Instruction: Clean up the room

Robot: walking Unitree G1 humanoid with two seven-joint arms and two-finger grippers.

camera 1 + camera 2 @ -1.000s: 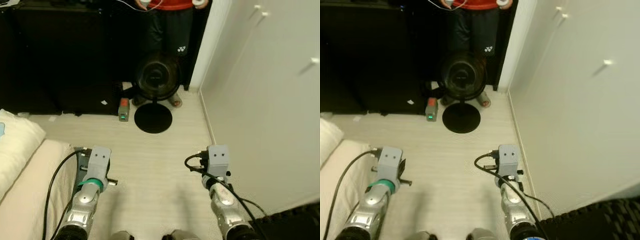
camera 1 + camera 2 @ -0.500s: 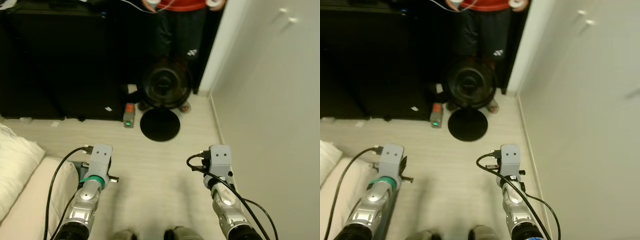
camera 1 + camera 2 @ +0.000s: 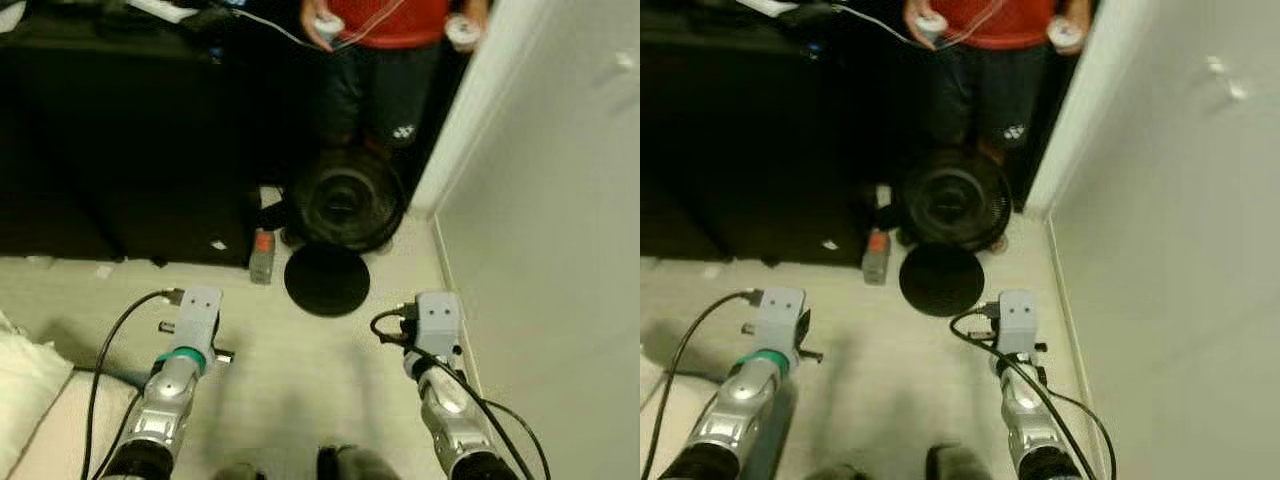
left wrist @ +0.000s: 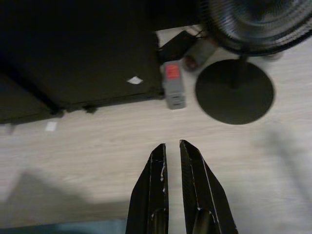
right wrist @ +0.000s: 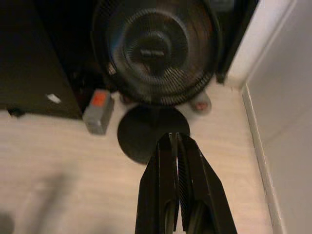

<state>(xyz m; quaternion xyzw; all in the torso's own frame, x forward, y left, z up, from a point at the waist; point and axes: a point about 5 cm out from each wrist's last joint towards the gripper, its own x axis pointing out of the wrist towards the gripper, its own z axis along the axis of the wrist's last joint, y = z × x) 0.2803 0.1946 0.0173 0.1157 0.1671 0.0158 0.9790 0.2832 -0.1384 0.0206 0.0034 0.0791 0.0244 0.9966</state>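
We see no one thing singled out for tidying; what lies before us is a pale wooden floor point(image 3: 300, 360) with a black fan point(image 3: 345, 200) standing at its far side, its round base point(image 3: 326, 280) flat on the boards. Just left of the base sits a grey power strip point(image 3: 262, 256) with a red switch, close against a dark cabinet point(image 3: 120, 150) that fills the far left. A few small white scraps point(image 4: 50, 126) lie on the floor along the cabinet's foot.

Behind the fan stands a person point(image 3: 385, 60) in a red top and dark trousers, a white controller in each hand point(image 3: 325, 25). A white wall point(image 3: 560, 220) runs down the right side.

Our left pincer point(image 4: 171, 151) hangs well above the floor on the near left, its two black fingers point(image 4: 155, 180) almost together with a narrow slit between them, gripping nothing. Our right pincer point(image 5: 174, 141) hangs on the near right, pointing toward the fan's base, its fingers point(image 5: 163, 180) pressed together and empty. Black cables loop from both wrists. At the near left edge a corner of white bedding point(image 3: 25, 380) shows, and our feet point(image 3: 340, 465) stand on the floor between the arms.
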